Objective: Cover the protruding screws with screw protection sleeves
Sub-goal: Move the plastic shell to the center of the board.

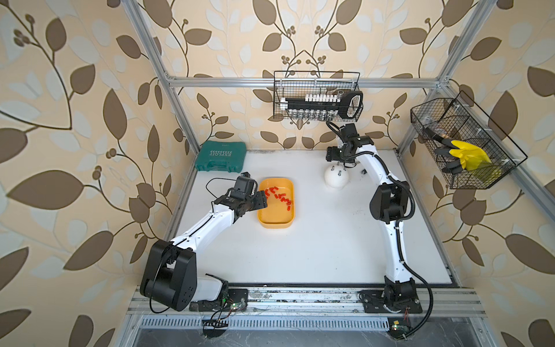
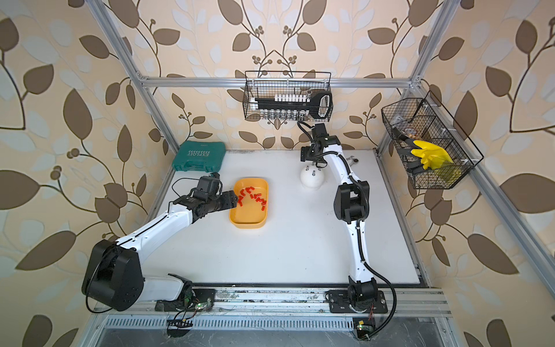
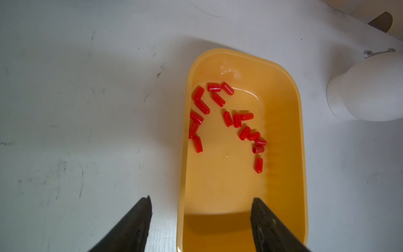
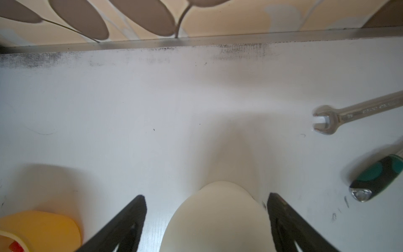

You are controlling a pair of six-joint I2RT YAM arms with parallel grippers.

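The white dome (image 1: 336,180) stands at the back right of the table, and a few grey protruding screws (image 1: 340,172) stick out of its top. Several red screw protection sleeves (image 3: 227,119) lie loose in the yellow tray (image 3: 283,109), mid-table in both top views (image 1: 276,223) (image 2: 247,223). My left gripper (image 3: 200,199) is open and empty above the tray's near end, one finger over the tray and one over the table. My right gripper (image 4: 206,196) is open, with the dome (image 4: 218,218) below its fingers. The screws are hidden in that view.
A green tool case (image 1: 220,156) lies at the back left. A wrench (image 4: 349,117) and a green-handled screwdriver (image 4: 375,176) lie beside the dome. A wire basket with a socket set (image 1: 318,99) hangs on the back wall, and another basket with a yellow glove (image 1: 462,150) hangs on the right.
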